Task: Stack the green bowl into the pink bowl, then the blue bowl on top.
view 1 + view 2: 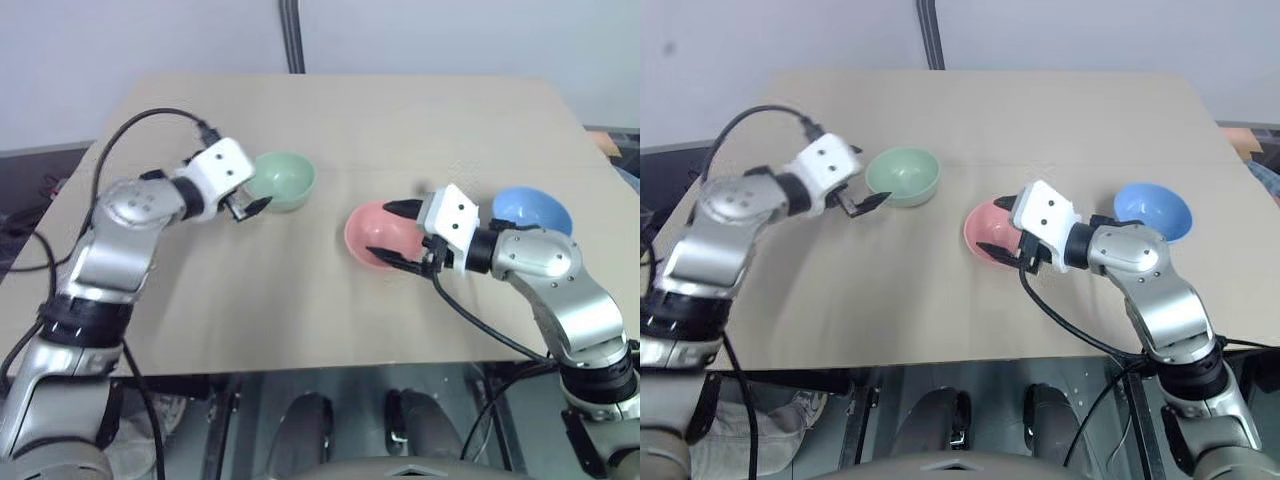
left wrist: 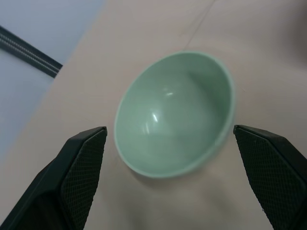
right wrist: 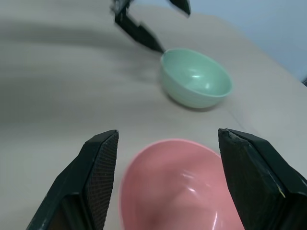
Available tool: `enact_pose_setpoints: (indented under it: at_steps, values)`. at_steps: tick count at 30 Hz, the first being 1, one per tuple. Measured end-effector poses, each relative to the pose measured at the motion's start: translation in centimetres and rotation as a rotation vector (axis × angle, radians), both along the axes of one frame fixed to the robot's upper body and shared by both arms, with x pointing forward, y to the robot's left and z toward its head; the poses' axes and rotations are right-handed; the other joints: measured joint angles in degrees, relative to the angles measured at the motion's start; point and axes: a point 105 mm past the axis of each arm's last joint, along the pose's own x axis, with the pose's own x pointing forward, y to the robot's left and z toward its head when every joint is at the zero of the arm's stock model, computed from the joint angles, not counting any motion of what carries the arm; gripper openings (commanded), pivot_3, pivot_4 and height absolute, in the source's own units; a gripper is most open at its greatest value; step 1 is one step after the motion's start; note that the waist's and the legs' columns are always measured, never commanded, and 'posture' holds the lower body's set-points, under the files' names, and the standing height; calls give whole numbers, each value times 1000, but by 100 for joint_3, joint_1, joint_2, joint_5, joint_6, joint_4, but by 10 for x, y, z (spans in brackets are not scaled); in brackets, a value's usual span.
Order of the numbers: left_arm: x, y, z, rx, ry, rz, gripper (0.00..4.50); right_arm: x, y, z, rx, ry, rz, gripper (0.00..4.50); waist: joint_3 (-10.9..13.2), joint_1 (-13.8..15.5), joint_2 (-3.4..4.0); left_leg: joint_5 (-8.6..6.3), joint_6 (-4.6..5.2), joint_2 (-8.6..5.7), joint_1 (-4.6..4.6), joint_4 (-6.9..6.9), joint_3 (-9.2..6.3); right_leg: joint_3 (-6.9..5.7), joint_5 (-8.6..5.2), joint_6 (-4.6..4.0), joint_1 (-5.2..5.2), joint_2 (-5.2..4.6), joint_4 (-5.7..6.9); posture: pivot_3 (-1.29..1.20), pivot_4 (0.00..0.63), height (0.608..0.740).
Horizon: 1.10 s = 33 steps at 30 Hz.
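Three small bowls stand apart on the tan table. The green bowl (image 1: 285, 180) is at the back left, the pink bowl (image 1: 375, 232) in the middle and the blue bowl (image 1: 532, 212) to the right. My left gripper (image 1: 250, 207) is open and hovers just short of the green bowl (image 2: 175, 115), its fingers (image 2: 72, 177) spread less wide than the bowl. Above the near rim of the pink bowl (image 3: 177, 187), my right gripper (image 1: 395, 232) is open, one finger (image 3: 96, 177) to each side, holding nothing. The right wrist view also takes in the green bowl (image 3: 195, 79) and the left gripper (image 3: 144, 24).
The table (image 1: 300, 310) ends in a front edge close to me and a back edge near a grey wall. A dark cable (image 1: 291, 35) runs up behind the table. The blue bowl sits just behind my right forearm.
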Motion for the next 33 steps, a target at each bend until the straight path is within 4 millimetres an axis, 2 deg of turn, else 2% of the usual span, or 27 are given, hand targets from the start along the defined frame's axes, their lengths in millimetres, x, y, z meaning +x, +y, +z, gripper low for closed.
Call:
enact_pose_setpoints:
  at_steps: [1,5,6,9,10,13,14,15,20,23,25,27,31,33]
  values:
    - [5,-2,-11,36,37,-1,4500,2,-1,1,15,2,-24,3449,0,-16,0,0,-1,1,-2,0,3,3,1,2,-3,1,1,0,150,740]
    - [14,-9,-28,126,112,-32,4500,7,-1,6,63,-7,-82,3449,1,-9,-1,7,-11,3,-15,0,0,2,2,1,-19,8,5,0,150,740]
    - [15,-10,-32,144,126,-41,3964,8,-1,6,68,-11,-93,3485,1,-10,0,12,-20,3,-16,0,2,3,1,1,-20,8,3,0,150,740]
    - [19,-12,-41,182,160,-57,2936,9,-3,7,74,-11,-118,3485,1,-15,-1,8,-12,2,-18,0,4,5,1,2,-19,6,-1,0,150,740]
    - [20,-13,-45,180,172,-61,2272,9,-3,7,75,-12,-124,3485,1,-10,-1,1,-1,2,-21,1,3,5,1,2,-20,6,-1,0,150,740]
    - [24,-17,-46,178,181,-72,881,7,-3,10,86,-25,-126,3485,1,-6,-2,1,-1,2,-25,3,-1,2,2,2,-23,6,-1,0,150,740]
    - [25,-18,-46,179,182,-78,261,7,-3,11,88,-26,-129,3485,1,-4,-2,1,-1,2,-26,3,-2,2,2,2,-23,6,0,0,150,740]
    - [25,-20,-46,177,185,-84,44,7,-4,11,88,-26,-133,3485,1,-6,-2,1,0,2,-25,4,-1,2,2,3,-23,5,0,0,150,740]
    - [15,-42,-39,93,210,-209,44,7,-13,9,85,-16,-169,3485,2,-8,-4,1,-1,2,-38,11,-9,-2,2,3,-30,4,1,0,150,740]
    - [-14,-73,-13,35,169,-446,44,4,-26,7,74,-17,-206,3485,2,-5,-3,13,-21,2,-50,13,-16,-6,2,2,-37,0,-3,0,150,740]
    - [-36,-93,8,-5,129,-598,44,-1,-44,2,66,-6,-269,3485,2,12,-4,14,-22,-1,-61,19,-24,-16,2,3,-37,-2,-7,0,150,740]
    - [-45,-101,16,-34,126,-666,44,-3,-57,-1,59,3,-318,3485,2,9,-4,12,-18,-5,-61,22,-25,-16,2,3,-36,-4,-6,0,150,740]
    - [-68,-130,23,-24,116,-883,44,-10,-101,-10,59,25,-514,3485,1,14,-4,1,1,-9,-58,31,-34,-13,-4,16,-29,1,0,0,150,740]
    - [-75,-141,19,-1,120,-961,44,-13,-115,-11,47,26,-570,3485,1,9,-4,2,2,-9,-50,32,-33,-9,-8,23,-24,4,4,0,150,740]
